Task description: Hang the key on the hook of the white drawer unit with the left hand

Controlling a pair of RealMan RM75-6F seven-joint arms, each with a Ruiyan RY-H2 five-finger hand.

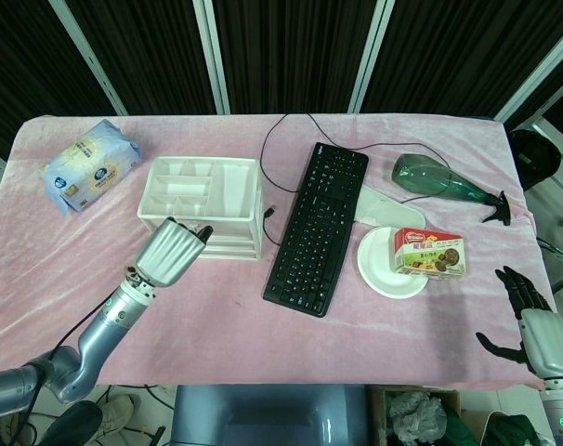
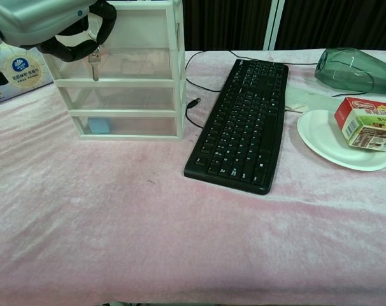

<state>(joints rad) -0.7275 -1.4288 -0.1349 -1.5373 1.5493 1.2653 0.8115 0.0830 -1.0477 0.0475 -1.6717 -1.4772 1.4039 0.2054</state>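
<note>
A black keyboard point(image 2: 241, 124) is laid just beside the white drawer unit point(image 2: 123, 70), whose translucent fronts are framed in white plastic. The small metal key point(image 2: 94, 64) is held dangling before its top drawer by the left hand point(image 2: 46, 22). The right hand point(image 1: 532, 325) is kept spread, empty, at the pink-clothed desk point(image 2: 180, 242) edge.

A lab: pink-clothed test table point(image 1: 263, 344) (odd props) before black curtained panels point(image 1: 291, 51).

Head view high above, looking steeply down on the whole table point(image 1: 263, 353), chest view low at the near edge, facing across it close up, both sharing the white drawer unit point(image 1: 207, 204) and keyboard point(image 2: 244, 121)
</note>
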